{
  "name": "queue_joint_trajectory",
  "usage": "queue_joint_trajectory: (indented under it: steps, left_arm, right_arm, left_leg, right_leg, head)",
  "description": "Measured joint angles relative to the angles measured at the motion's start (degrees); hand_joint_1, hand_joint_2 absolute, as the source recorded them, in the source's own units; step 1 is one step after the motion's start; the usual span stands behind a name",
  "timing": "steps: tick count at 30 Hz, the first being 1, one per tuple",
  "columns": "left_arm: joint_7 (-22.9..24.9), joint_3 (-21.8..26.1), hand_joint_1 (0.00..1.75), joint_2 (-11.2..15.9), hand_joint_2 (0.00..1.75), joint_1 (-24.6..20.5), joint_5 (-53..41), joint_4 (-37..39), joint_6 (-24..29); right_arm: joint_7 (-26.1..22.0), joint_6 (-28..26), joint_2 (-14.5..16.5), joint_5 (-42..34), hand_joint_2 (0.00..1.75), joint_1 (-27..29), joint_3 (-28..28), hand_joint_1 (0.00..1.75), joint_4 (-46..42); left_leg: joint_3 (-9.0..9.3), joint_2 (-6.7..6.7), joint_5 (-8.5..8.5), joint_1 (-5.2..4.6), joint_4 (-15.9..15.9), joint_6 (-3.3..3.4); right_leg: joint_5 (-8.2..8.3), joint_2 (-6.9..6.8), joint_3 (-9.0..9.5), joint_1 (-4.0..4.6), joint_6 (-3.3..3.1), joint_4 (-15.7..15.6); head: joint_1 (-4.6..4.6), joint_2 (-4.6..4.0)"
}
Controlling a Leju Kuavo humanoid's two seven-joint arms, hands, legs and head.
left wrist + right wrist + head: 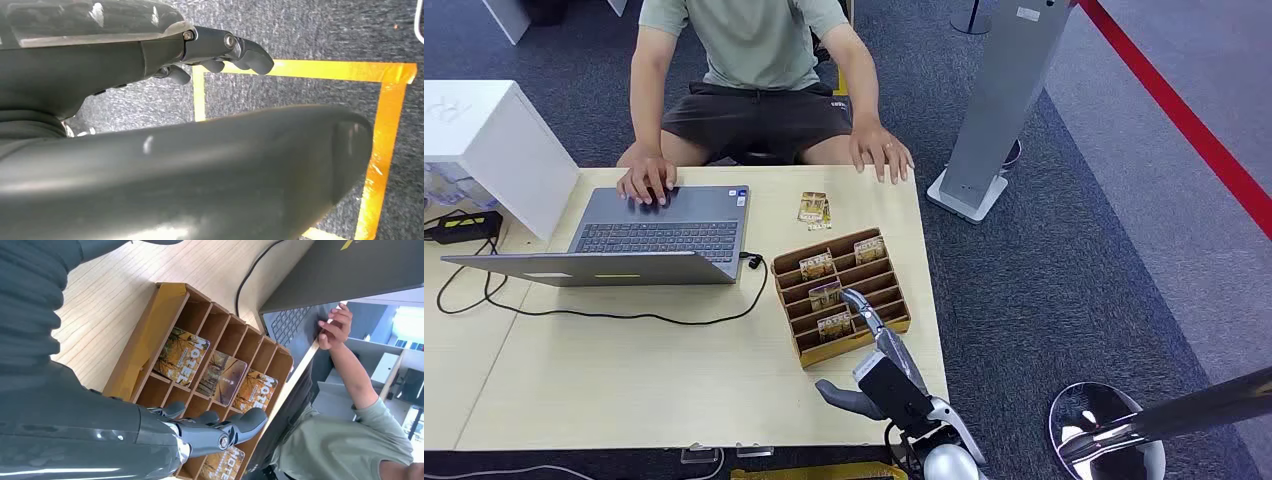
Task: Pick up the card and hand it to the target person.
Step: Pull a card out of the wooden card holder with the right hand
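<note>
A person (749, 60) sits at the far side of the wooden table (624, 370), one hand on the laptop (659, 235). The brown card rack (841, 296) stands right of the laptop, with cards in its slots. The right hand (876, 345) hovers over the rack's near end, fingers spread, holding nothing, just above the nearest card (834, 324). The left hand (220, 52) hangs over the floor, fingers lightly curled, holding nothing.

An open grey laptop (659, 238) stands on the wooden table (624, 360), its black cable (624, 315) looping in front. A white box (494, 140) stands left of it.
</note>
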Motion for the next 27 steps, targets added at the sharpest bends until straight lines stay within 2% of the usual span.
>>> queue_joint_trajectory:
  steps: [11, 25, 27]
  left_arm:
    - [0.5, 0.0, 0.00, 0.2, 0.00, 0.0, -0.2, 0.0, -0.4]
    - [-1.5, 0.0, 0.00, 0.7, 0.00, 0.0, -0.2, 0.0, -1.2]
    - [-2.3, 0.0, 0.00, 1.0, 0.00, 0.0, -0.3, 0.0, -1.3]
  right_arm:
    - [-0.4, -0.2, 0.0, -0.1, 1.75, -0.1, 0.1, 0.00, 0.5]
    - [-1.1, 0.9, 0.2, -0.5, 1.75, -1.5, 0.2, 0.00, 1.5]
    - [0.1, 0.8, 0.2, 0.5, 1.75, -2.1, 0.2, 0.00, 1.6]
  left_leg:
    - [0.00, 0.00, 0.00, 0.00, 0.0, 0.00]
    - [0.00, 0.00, 0.00, 0.00, 0.0, 0.00]
    - [0.00, 0.00, 0.00, 0.00, 0.0, 0.00]
  right_leg:
    - [0.00, 0.00, 0.00, 0.00, 0.00, 0.0]
    - [0.00, 0.00, 0.01, 0.00, 0.00, 0.0]
    - [0.00, 0.00, 0.00, 0.00, 0.00, 0.0]
  head:
    - [0.00, 0.00]
    - [0.00, 0.00]
    - [0.01, 0.00]
